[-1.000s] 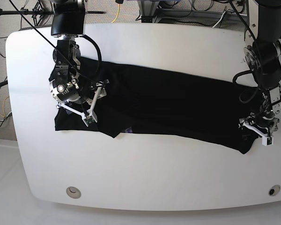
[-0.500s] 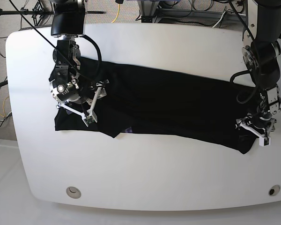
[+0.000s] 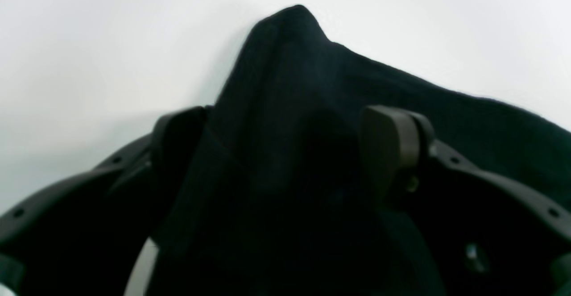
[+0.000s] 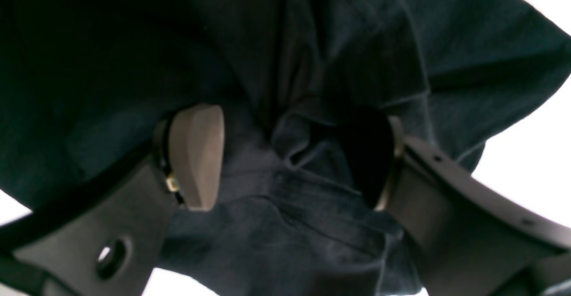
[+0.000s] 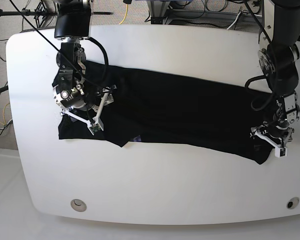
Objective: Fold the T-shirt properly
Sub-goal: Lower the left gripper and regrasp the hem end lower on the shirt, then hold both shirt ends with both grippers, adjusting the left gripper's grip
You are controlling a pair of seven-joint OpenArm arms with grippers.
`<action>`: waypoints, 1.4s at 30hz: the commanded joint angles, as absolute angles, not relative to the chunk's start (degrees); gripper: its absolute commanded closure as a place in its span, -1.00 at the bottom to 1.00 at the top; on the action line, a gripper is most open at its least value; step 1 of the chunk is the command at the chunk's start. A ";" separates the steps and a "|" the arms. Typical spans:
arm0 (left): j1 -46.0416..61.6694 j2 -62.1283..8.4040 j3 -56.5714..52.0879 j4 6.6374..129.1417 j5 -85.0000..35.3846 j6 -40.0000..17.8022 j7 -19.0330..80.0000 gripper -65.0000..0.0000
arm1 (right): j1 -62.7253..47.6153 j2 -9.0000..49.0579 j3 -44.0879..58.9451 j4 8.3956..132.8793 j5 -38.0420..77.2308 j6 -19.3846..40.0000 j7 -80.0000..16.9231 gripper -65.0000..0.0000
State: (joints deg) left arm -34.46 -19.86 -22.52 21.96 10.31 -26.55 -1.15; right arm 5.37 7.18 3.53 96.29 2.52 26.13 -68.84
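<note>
Nearest the front edge of the rounded white table (image 5: 155,195), bare tabletop runs the whole width, with a small round fitting (image 5: 78,204) set into it at each front corner. Just beyond lies the large plain black short-sleeved T-shirt of soft cloth (image 5: 180,112) — stretched into a long band across the middle of the table, its lower hem slanting toward the side where the left arm works.

At that end the left gripper (image 5: 269,141), a white-framed claw on a black arm, sits low over the shirt's corner. In the left wrist view its jaws stand wide apart with a ridge of the black cloth (image 3: 285,108) rising between the two dark fingers (image 3: 390,148); the cloth passes between them without being pinched.

At the opposite end the right gripper (image 5: 100,111), also white-framed with a black wrist, hovers over the shirt's sleeve area. The right wrist view shows its jaws spread wide, one pale tan pad (image 4: 198,155) on one side and the other finger on the far side, with bunched, wrinkled folds of cloth (image 4: 312,162) lying between them — not clamped.

Farther back, past the table's rear edge, cables (image 5: 125,12) lie on the floor.
</note>
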 commanded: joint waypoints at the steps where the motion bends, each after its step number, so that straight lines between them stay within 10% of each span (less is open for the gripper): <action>1: -36.44 -20.44 -21.76 23.08 9.54 -26.51 -2.77 -0.50 | 6.46 7.43 3.74 97.36 2.59 26.33 -68.00 -0.34; 42: -37.93 -19.38 -21.49 22.64 9.98 -26.51 -6.02 -0.48 | 6.46 7.34 3.74 97.01 2.59 26.33 -68.00 -0.34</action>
State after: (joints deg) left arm -35.90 -19.20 -21.58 21.87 10.35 -26.39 -3.55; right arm 5.39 7.16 3.53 96.20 2.55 26.13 -68.82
